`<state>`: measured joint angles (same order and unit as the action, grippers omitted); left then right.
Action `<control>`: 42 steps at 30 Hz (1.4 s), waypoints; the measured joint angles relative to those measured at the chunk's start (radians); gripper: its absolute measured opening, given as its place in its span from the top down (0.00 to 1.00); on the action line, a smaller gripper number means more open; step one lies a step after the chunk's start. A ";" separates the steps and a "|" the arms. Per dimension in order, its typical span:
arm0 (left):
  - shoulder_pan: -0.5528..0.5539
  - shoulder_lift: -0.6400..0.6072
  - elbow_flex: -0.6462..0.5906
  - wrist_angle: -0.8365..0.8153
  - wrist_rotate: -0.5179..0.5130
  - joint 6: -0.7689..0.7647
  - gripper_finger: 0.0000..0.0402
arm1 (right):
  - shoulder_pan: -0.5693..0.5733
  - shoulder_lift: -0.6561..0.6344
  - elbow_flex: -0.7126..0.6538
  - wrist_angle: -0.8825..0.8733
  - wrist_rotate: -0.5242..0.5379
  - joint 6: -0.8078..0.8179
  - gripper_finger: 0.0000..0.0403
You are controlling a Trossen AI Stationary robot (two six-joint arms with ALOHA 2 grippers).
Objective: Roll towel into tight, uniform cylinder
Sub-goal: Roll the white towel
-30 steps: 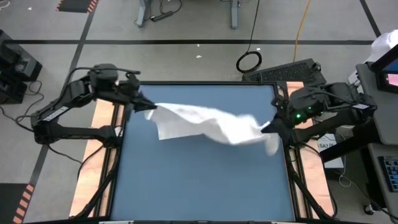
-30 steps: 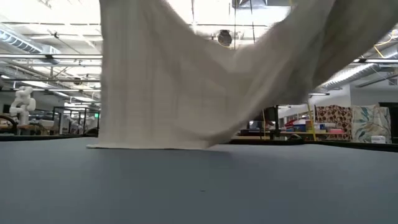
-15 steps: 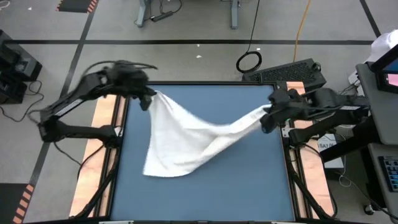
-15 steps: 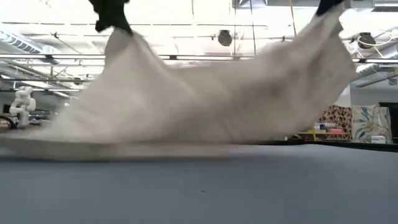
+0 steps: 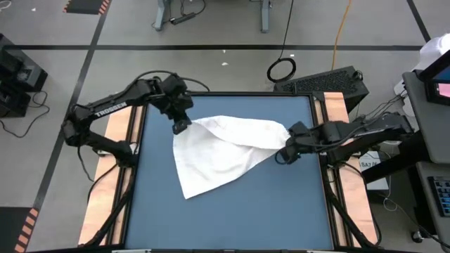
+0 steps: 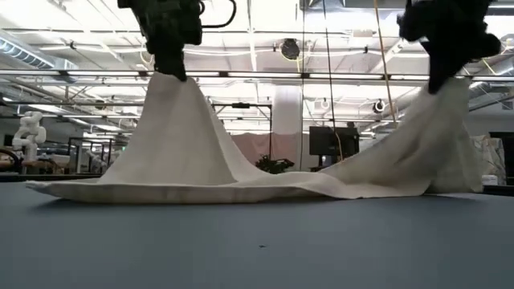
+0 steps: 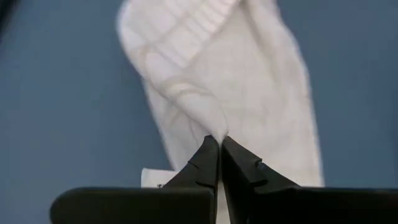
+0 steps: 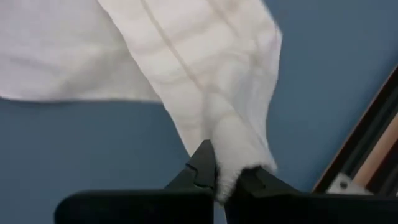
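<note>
Left end effector [image 5: 181, 126] sits over the far-left part of the blue tabletop [image 5: 232, 211], fingers pressed together on a corner of the towel [image 5: 221, 147]. In the left wrist view the two dark fingers [image 7: 208, 163] meet on a small peak of white cloth, with the rest of the cloth hanging away below.

Towel lies mid-tabletop, mostly down. From above it reads as a rough triangle: two far corners held up, one loose point trailing toward the near-left. In the low view it rises in a tent under each pinched corner and sags flat between them, its lower edge resting on the surface.

Right end effector [image 5: 285, 152] is over the right-centre of the tabletop, also clamped on a towel corner; in the right wrist view a bunched fold of cloth is squeezed between its fingers [image 8: 202, 165].

Judgement: the two-corner hold looks meant to pull the cloth taut and lay it flat. Rolling is not yet begun; the creased, folded-under cloth probably needs spreading first.
</note>
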<state>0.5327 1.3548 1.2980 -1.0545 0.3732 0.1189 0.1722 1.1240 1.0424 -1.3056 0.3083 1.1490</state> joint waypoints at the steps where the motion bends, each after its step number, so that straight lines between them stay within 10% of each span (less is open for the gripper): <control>1: -0.004 0.000 0.000 -0.010 0.024 0.012 0.97 | 0.000 0.000 -0.017 0.000 -0.019 0.011 1.00; 4: -0.005 -0.001 0.000 -0.088 0.020 0.087 0.97 | 0.000 0.000 -0.040 -0.001 -0.056 0.019 1.00; 12: 0.107 -0.039 0.031 -0.172 -0.407 0.315 0.97 | 0.032 -0.013 0.038 0.134 -0.283 -0.080 1.00; 16: 0.197 -0.041 0.082 -0.081 -0.350 0.318 0.97 | 0.079 -0.014 0.090 0.304 -0.376 -0.106 1.00; 23: 0.300 -0.003 0.089 0.137 -0.221 0.359 0.97 | 0.114 0.012 0.097 0.301 -0.228 0.065 1.00; 42: 0.284 0.054 0.089 -0.258 -0.027 0.169 0.97 | 0.081 0.048 0.122 0.125 -0.157 0.186 1.00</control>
<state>0.8163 1.4089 1.3869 -1.3121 0.3463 0.2881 0.2537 1.1725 1.1642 -1.1803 0.1508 1.3345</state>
